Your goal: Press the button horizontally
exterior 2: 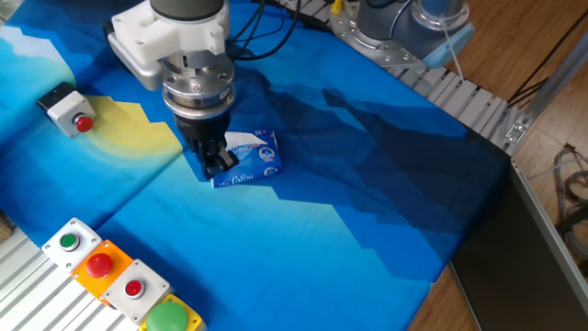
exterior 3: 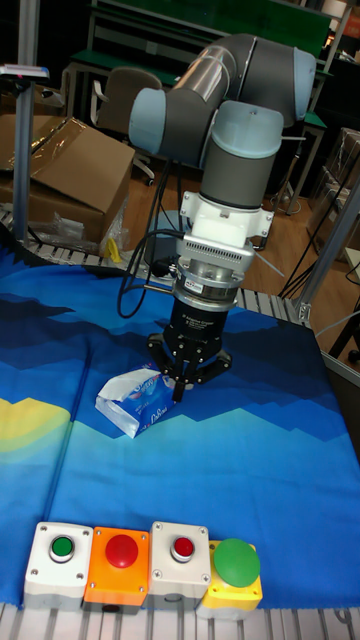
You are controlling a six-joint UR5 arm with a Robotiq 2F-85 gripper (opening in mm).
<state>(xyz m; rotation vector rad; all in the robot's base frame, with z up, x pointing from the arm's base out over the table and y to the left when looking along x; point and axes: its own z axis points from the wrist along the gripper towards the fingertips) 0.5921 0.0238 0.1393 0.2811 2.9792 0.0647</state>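
Right under the gripper (exterior 2: 214, 158) sits the tissue pack (exterior 2: 250, 158), fingertips at its edge; can't tell their gap. Well off from them, across open cloth (exterior 2: 367, 202), sits the button (exterior 2: 70, 110).

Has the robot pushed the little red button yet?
Not yet. The button in its grey box sits untouched at the far left of the blue cloth. The pincer hangs low over the tissue pack, well away from the button. Left to do: move across to the button and press it sideways.
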